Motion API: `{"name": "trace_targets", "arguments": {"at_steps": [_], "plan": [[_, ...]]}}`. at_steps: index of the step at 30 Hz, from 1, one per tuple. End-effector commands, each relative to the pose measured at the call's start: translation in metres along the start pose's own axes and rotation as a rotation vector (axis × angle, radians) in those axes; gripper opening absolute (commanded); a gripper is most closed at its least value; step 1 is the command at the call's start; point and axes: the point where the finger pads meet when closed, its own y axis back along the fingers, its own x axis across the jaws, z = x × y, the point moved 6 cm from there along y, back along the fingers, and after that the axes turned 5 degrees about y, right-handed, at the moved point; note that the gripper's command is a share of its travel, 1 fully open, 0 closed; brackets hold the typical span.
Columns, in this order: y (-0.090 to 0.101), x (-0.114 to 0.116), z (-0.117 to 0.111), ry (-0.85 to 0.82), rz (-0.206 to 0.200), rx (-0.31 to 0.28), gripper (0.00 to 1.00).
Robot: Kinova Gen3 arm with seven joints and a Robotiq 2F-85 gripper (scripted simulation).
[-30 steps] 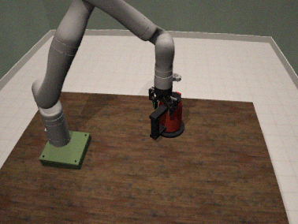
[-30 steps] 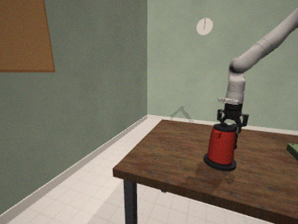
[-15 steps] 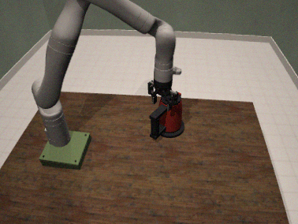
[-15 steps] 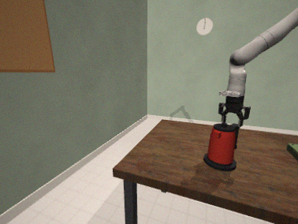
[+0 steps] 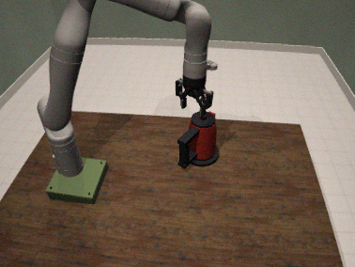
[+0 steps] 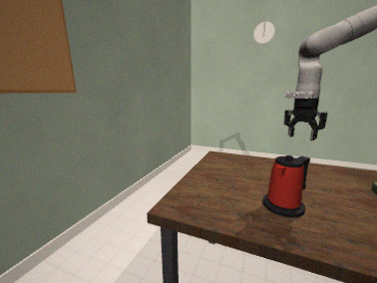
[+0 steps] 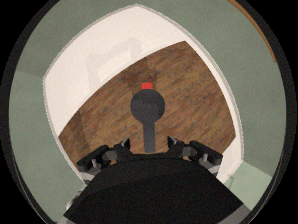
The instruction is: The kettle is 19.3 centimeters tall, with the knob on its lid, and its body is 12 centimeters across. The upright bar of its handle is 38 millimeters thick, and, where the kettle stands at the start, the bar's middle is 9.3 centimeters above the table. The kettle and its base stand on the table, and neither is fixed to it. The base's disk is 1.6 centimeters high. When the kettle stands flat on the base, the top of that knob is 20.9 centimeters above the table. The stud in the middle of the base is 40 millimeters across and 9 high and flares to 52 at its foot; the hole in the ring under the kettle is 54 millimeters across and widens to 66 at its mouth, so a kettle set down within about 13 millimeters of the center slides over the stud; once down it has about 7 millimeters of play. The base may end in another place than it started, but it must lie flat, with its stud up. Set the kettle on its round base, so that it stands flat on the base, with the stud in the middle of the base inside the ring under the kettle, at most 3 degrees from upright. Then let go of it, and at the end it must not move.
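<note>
1. Green was the mounting plate [image 5: 77, 180] at the left of the wooden table [image 5: 141, 226] in the top view, and the grey arm [image 5: 63, 103] rose from it, arched overhead and came down again toward the middle of the table.
2. Further right in that view, the gripper [image 5: 194, 102] pointed straight down with its fingers spread apart and nothing between them.
3. Just below it in the picture stood the red kettle [image 5: 205, 135], upright, its black handle [image 5: 189, 148] turned toward the viewer and to the left.
4. Under the kettle a dark round base [image 5: 209, 161] showed as a rim around its foot, and the kettle sat on it.
5. In the exterior view the kettle [image 6: 285, 186] stood on the base [image 6: 284, 208] near the table's front edge, with the handle [image 6: 304, 171] on its right side.
6. To the right and above, the gripper [image 6: 304, 129] hung well clear of the kettle's lid, touching nothing.
7. From the wrist view the dark lid [image 7: 147, 104] lay centred far below, a sliver of red body beyond it, and the two fingertips framed it left and right.
</note>
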Motion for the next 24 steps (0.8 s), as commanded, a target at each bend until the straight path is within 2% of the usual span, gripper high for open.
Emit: {"name": "trace_targets", "arguments": {"at_steps": [1, 5, 11, 24], "plan": [[0.021, 0.001, -0.004, 0.005, 0.014, 0.021, 0.8], [0.036, 0.001, -0.003, 0.005, 0.014, 0.021, 0.8], [0.044, 0.001, -0.003, 0.005, 0.014, 0.021, 0.8], [0.047, 0.001, -0.003, 0.005, 0.014, 0.021, 0.8]]}}
